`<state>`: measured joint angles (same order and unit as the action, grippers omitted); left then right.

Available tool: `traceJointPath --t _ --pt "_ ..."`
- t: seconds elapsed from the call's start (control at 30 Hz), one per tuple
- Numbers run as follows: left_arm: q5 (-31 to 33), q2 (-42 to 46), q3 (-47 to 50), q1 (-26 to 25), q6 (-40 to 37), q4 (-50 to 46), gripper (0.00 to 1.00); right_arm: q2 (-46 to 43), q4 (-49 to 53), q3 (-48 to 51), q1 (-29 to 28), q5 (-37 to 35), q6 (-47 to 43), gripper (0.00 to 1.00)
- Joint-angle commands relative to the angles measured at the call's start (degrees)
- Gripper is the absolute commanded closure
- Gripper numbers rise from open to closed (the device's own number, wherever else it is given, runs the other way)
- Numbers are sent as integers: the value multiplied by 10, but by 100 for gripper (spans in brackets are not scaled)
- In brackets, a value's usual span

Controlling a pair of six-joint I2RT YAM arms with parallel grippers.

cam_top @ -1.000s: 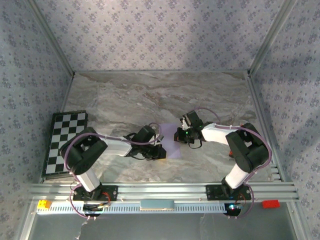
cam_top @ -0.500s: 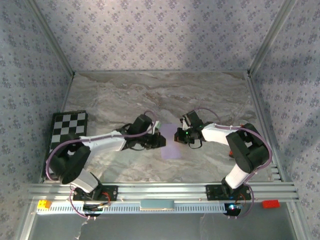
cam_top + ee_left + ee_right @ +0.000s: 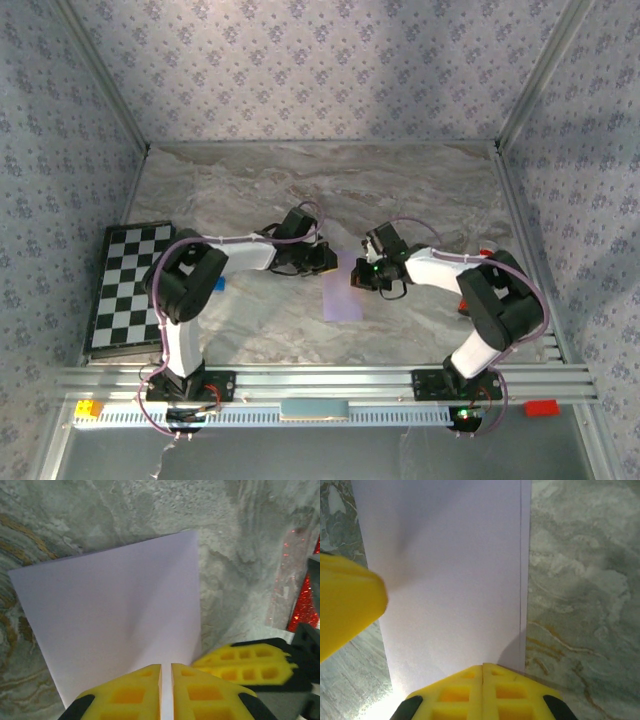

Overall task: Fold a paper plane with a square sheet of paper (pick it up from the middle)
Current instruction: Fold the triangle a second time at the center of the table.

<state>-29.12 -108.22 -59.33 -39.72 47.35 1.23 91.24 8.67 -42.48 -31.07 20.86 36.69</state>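
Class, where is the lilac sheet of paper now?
In the top view, the square sheet of paper lies near the middle of the table, between the left gripper on its left and the right gripper on its right.

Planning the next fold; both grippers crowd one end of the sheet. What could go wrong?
1. Collision: the left gripper, slightly open, and right gripper, shut, sit close together at the far end of the folded square sheet of paper.
2. Skewed crease: in the right wrist view the layers' edges look slightly offset; pressing now may lock that in.
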Motion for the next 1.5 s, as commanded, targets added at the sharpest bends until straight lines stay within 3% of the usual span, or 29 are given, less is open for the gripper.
traceJointPath --t 0.0,0.4,0.77,1.1,1.47 --pt "-7 -10 -9 6 -23 -19 87 -47 17 15 -2 0 16 90" --pt "-10 -9 11 15 -43 -8 86 -205 28 130 -11 -5 110 66" --pt "-12 -28 20 25 -55 -11 86 -207 30 155 -26 22 148 54" --pt "-16 -35 31 27 -56 -4 87 -181 -39 167 -27 81 169 53" --pt "-23 -42 23 28 -59 -4 87 -150 -88 160 -25 97 180 56"
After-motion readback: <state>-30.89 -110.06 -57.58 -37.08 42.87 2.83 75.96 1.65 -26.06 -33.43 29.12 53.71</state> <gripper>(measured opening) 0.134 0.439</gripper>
